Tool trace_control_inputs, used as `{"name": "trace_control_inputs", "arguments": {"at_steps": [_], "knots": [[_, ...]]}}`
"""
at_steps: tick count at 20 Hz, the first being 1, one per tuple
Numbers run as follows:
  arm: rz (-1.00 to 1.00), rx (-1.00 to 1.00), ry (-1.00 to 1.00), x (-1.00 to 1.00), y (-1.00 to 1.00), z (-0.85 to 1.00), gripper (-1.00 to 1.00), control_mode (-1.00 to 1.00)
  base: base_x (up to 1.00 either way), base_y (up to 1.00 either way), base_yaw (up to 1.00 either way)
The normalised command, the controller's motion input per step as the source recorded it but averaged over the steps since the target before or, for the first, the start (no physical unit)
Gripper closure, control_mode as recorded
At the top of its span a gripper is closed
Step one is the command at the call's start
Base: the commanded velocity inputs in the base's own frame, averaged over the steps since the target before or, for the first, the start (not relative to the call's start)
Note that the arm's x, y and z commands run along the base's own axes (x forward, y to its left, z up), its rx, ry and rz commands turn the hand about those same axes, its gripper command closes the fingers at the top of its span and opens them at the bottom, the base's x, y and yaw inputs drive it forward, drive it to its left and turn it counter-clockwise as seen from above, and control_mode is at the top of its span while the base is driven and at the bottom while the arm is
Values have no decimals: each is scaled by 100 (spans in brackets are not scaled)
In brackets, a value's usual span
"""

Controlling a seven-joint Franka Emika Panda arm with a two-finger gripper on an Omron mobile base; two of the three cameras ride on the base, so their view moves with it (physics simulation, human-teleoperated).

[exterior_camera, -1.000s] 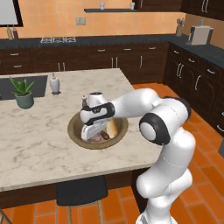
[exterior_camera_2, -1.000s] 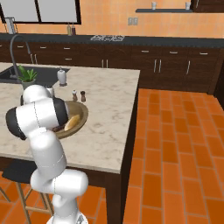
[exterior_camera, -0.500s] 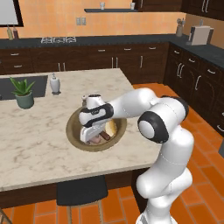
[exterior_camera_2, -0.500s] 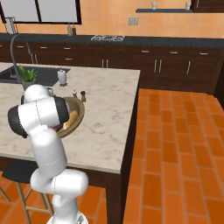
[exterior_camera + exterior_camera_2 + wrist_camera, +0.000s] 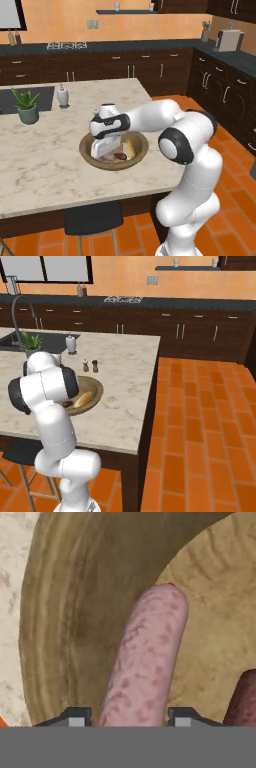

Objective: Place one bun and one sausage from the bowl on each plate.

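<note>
Reaching down into the bowl (image 5: 90, 153) with the gripper (image 5: 129, 718). Sitting with one finger on each side of a pale pink sausage (image 5: 145, 662), partly open; cannot tell if touching it. Lying inside the bowl too: a bun (image 5: 83, 399) and a dark sausage (image 5: 245, 699).

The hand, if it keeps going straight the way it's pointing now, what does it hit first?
Most likely the pale pink sausage, which lies between the hand's fingertips and runs straight ahead. Beyond its far end rises the bowl's inner wall. Whether the fingertips touch the sausage is unclear.
</note>
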Motion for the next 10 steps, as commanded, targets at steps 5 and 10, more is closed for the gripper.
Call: {"name": "trace_control_inputs", "arguments": {"at_steps": [5, 10], "knots": [[-10, 3, -9, -62, -13, 100, 100, -100, 0, 0, 0], [-13, 3, -30, -100, -60, 40, 100, -100, 0, 0, 0]]}}
